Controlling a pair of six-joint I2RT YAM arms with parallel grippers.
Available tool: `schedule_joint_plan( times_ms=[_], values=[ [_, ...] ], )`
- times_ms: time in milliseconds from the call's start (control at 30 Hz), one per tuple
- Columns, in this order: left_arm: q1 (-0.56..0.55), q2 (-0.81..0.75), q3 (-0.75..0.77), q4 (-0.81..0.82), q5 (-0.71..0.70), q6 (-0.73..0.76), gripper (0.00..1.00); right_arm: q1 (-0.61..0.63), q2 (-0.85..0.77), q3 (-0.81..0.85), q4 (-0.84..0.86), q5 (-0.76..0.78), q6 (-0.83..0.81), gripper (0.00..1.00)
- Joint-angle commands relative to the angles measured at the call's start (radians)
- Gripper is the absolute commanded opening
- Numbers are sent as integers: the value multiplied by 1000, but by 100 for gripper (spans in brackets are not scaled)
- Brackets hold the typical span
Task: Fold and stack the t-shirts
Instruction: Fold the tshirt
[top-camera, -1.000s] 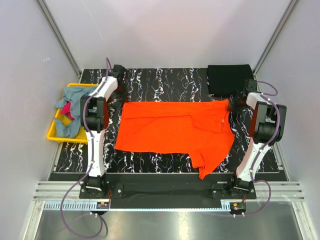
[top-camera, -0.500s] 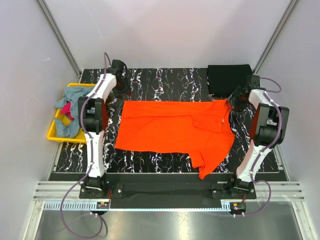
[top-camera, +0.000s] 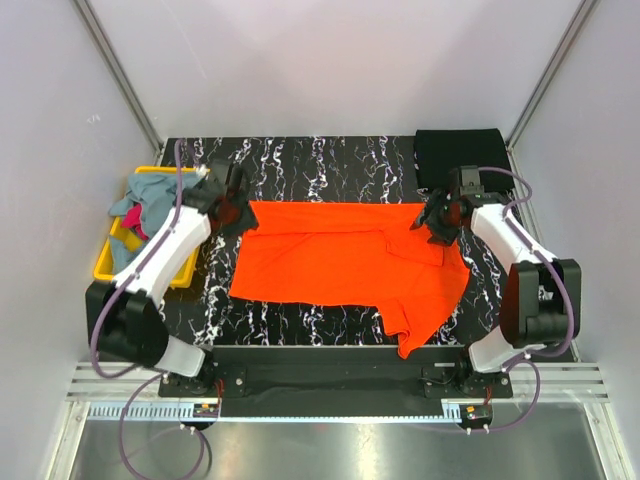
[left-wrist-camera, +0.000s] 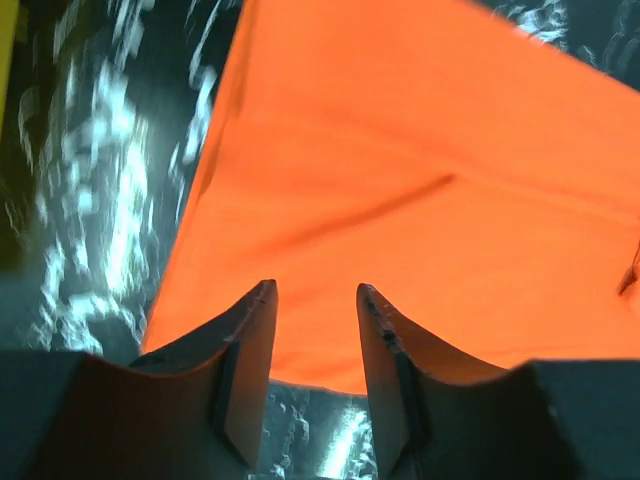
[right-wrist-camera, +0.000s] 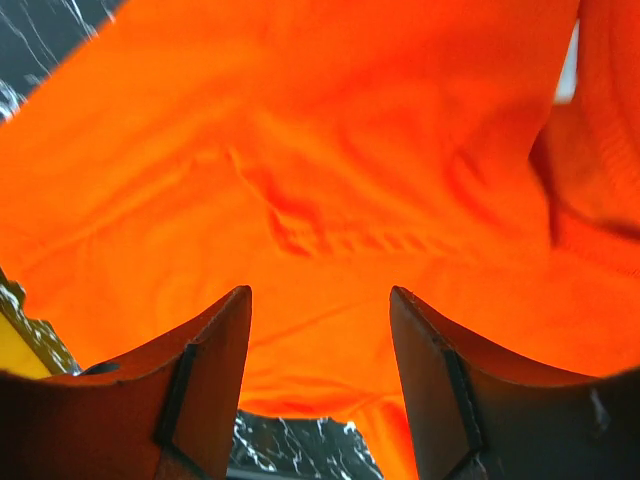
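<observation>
- The orange t-shirt (top-camera: 330, 255) lies flat across the middle of the table (top-camera: 330, 160). It runs lengthwise from left to right, and part of it is already doubled over near its right end. One flap trails toward the near edge, right of centre. Judging by that, the fold is only partly made.
- The left arm (top-camera: 170, 245) has lifted away from the shirt's far-left corner. Its jaws are parted with nothing between them, raised well above the table.
- The right arm (top-camera: 505, 235) has lifted off the shirt's far-right corner and hangs over the doubled part, inward of it. Its jaws stand wider apart and are also empty, with rumpled orange cloth filling the view below.
- The likely reason for both arms leaving the far corners is that the shirt needs a new hold elsewhere to carry on the fold.
- The black t-shirt (top-camera: 455, 155) sits folded in the far-right corner, which appears to be the base of the stack.
- The yellow bin (top-camera: 105, 268) stands at the left edge. It holds a grey-blue t-shirt (top-camera: 150, 190) and a magenta t-shirt (top-camera: 133, 222), both crumpled and waiting to be folded.
</observation>
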Motion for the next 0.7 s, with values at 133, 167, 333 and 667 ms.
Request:
schedule_joint_plan(
  times_ms=[133, 167, 333, 667],
  values=[
    [9, -294, -265, -34, -81, -451, 48, 6, -138, -101, 10, -29, 43, 64],
    [8, -318, -300, -54, -82, -536, 48, 6, -146, -112, 10, -29, 40, 64],
    [4, -325, -423, -76, -113, -637, 47, 8, -192, -130, 10, -40, 37, 64],
    [3, -288, -549, -28, -153, -743, 44, 162, -325, -224, -44, 75, 75, 61]
  ],
)
